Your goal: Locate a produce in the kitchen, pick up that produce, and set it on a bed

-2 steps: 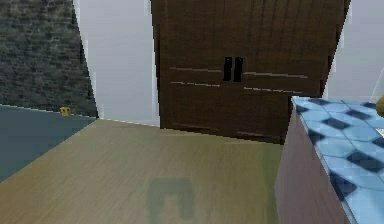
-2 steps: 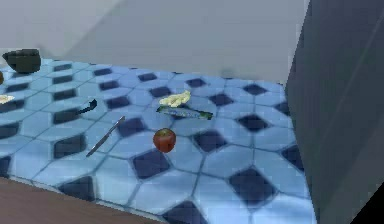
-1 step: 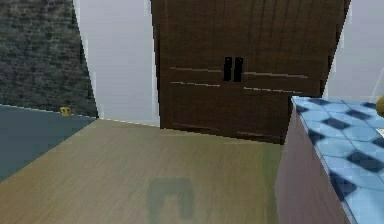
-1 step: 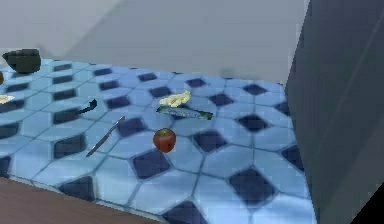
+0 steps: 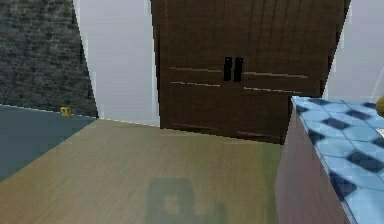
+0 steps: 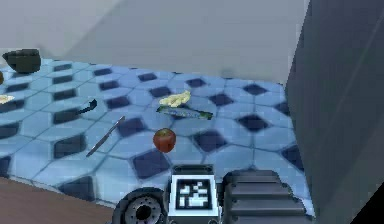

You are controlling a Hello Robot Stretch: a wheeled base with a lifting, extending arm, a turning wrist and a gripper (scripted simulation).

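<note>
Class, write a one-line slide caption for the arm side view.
Red round fruit on a blue tiled countertop, with a long thin utensil nearby.

small round red produce (image 6: 164, 139), sitting on blue hexagon-patterned countertop (image 6: 250, 125)

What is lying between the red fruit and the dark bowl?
Between red fruit and bowl lie two utensils: a short dark one and a long thin one, seen in the arm side view.
</note>
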